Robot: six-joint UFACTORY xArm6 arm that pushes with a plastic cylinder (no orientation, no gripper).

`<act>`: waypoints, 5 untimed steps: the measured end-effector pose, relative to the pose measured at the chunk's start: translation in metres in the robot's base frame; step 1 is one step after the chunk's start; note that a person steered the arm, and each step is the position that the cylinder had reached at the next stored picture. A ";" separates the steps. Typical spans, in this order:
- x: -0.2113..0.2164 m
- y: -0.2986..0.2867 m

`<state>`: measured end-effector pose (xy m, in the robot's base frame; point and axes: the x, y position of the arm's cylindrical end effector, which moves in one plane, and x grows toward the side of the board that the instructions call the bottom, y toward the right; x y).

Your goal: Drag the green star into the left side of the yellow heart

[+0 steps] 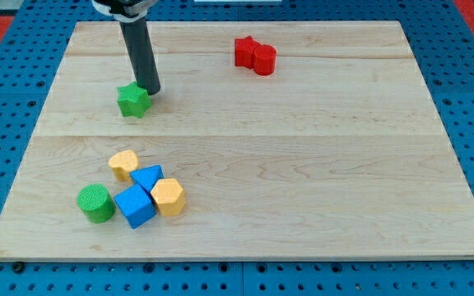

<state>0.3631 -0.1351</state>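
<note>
pushing barely begun: my tip [151, 90] sits touching the upper right edge of the green star [133, 100], which lies just below-left of it near the bench's [303, 164] upper left. no jaws on this end effector, just a bare rod, so nothing to open or close. yellow heart [123, 164] is well below the tip, apart from the star, crowded by a blue triangle [147, 177], blue cube [135, 205], yellow hexagon [169, 196], green cylinder [96, 203]. nearly whole drag left, judging by the gap.

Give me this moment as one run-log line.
my tip: touching green star, its upper right | yellow heart: below, apart | star not yet at heart's left
</note>
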 end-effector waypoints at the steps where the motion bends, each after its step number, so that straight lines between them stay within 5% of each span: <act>1: 0.002 -0.030; 5: 0.007 -0.088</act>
<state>0.3701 -0.2232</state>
